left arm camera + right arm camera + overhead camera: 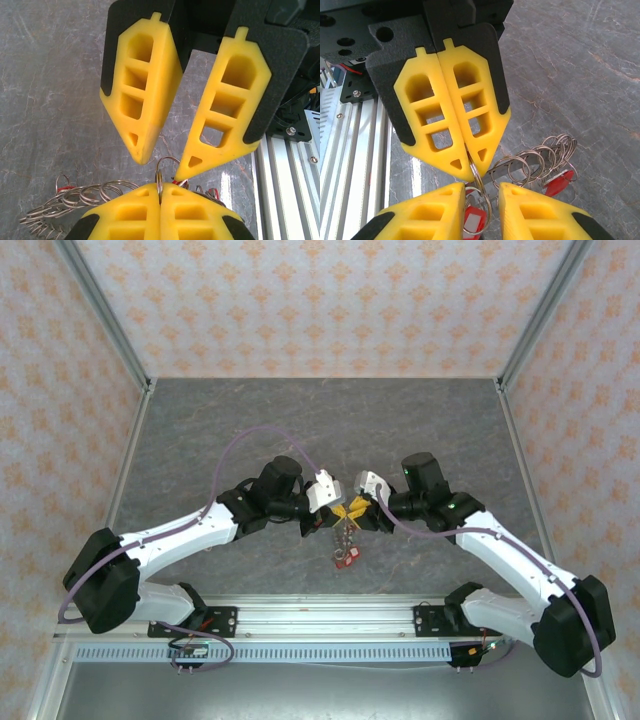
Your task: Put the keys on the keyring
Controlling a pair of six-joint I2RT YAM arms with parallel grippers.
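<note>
Patterned orange-and-cream walls (320,300) close in a grey marbled surface (300,420), with a metal rail (320,615) running along its near edge at the bottom of the top view. Both arms meet at the middle of that frame, above the surface.

In the left wrist view the left fingers (130,215) sit at the bottom edge, pressed together on the keyring (158,177), a thin wire loop standing up out of their seam. The right fingers (425,220), at the bottom of the right wrist view, are spread apart, one on each side of that loop. Whether either tip touches it cannot be told.

A string of linked wire rings (550,150) trails to the right of centre in the right wrist view, and the keys (557,182), red-headed, hang among them. In the top view the bunch dangles just below the meeting fingers.
</note>
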